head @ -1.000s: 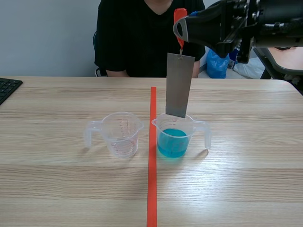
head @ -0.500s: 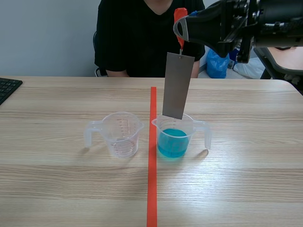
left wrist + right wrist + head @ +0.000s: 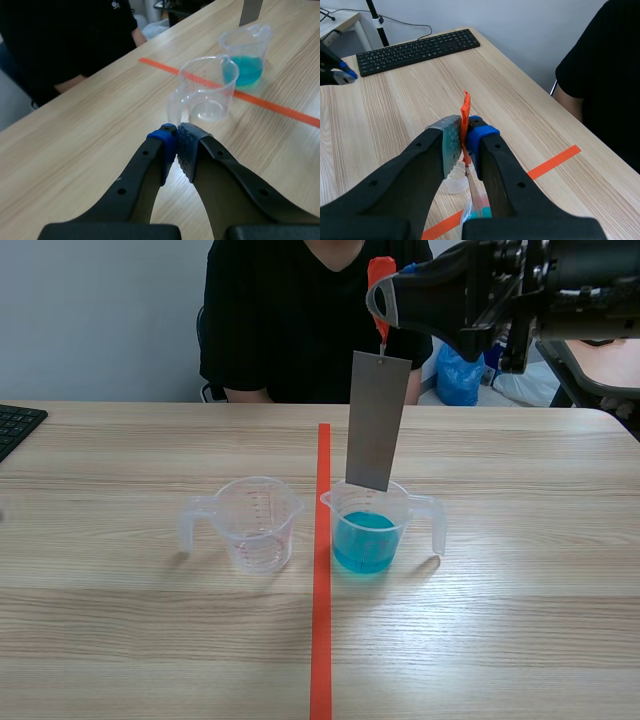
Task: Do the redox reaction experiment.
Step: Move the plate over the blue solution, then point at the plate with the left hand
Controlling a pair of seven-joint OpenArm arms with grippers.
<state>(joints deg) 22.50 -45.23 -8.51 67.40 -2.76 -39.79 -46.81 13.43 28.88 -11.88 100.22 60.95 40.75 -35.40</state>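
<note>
The wooden counter (image 3: pixel 520 620) carries two clear measuring cups, one on each side of a red tape line, and a person (image 3: pixel 290 320) in black sits across it. The right arm is raised above the far side, its claw (image 3: pixel 380 302) clamped on an orange tab (image 3: pixel 465 112). A grey metal sheet (image 3: pixel 378 420) hangs from that tab, nearly upright. Its lower edge sits about level with the rim of the cup of blue liquid (image 3: pixel 372 530), above the liquid and, as far as can be seen, not wet.

The empty cup (image 3: pixel 256 523) stands just across the tape from the blue one, apart from it. The left claw (image 3: pixel 176 142) is raised over the counter on the near side of the empty cup, its pads together on nothing.

By my reading, the sheet has been picked up and lined up over the blue cup. The dip itself is not yet done. What is left is lowering the sheet into the liquid and holding it there for the reaction.
</note>
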